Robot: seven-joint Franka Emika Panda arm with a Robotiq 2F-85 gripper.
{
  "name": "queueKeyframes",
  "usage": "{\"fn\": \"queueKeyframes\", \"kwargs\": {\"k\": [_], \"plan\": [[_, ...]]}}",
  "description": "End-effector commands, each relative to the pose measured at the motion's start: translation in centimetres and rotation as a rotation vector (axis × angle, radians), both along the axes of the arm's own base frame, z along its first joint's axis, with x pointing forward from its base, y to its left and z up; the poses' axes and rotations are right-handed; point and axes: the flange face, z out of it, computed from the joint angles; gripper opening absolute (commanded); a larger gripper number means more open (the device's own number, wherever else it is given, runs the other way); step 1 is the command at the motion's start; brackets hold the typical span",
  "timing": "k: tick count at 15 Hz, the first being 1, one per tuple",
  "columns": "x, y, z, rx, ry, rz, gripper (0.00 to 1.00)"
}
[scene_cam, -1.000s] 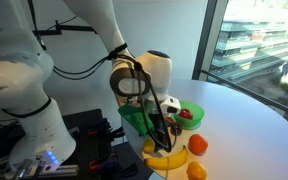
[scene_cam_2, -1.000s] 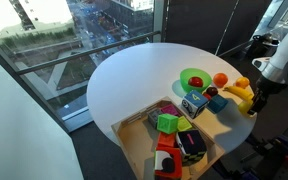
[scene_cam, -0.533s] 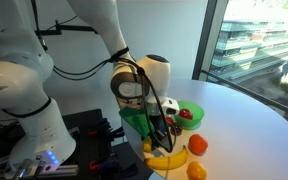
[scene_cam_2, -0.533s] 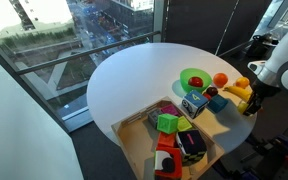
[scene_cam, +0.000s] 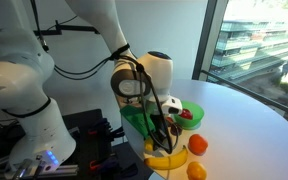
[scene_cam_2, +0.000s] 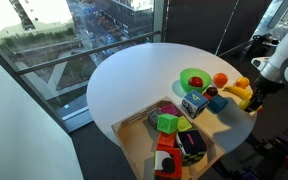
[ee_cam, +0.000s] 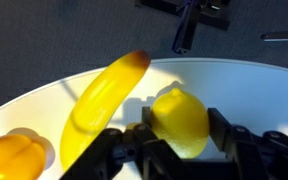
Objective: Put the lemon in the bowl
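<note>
In the wrist view the pale-yellow lemon (ee_cam: pixel 181 122) sits on the white table between the two black fingers of my gripper (ee_cam: pixel 182 119), which press on both its sides. The gripper is shut on it. In both exterior views the gripper (scene_cam: pixel 162 133) (scene_cam_2: pixel 252 103) reaches down at the table's edge and only partly hides the lemon. The lime-green bowl (scene_cam: pixel 196 108) (scene_cam_2: pixel 194 78) stands a short way off on the table with a small red thing inside it.
A long banana (ee_cam: pixel 99 105) (scene_cam: pixel 167 158) lies right beside the lemon, with orange fruits (ee_cam: pixel 9 160) (scene_cam: pixel 198 146) close by. A wooden tray (scene_cam_2: pixel 134 135) of coloured toy blocks sits at the table's near edge. The table rim (ee_cam: pixel 44 92) is just behind the lemon.
The jaws have closed from wide open onto the lemon. The arm has barely moved, and the fruits and bowl stay put.
</note>
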Motion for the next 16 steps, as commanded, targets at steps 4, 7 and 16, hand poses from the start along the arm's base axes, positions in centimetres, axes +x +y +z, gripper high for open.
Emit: {"fn": "queueKeyframes", "kwargs": {"k": [4,7,16], "plan": [[1.2,-0.8,5.7,0.037,-0.053,-0.119,0.33],[2.6,-0.9,8.0,0.046,-0.105,-0.166,0.33],[9.0,0.5,11.9,0.032,-0.211,-0.339,0.33]]}}
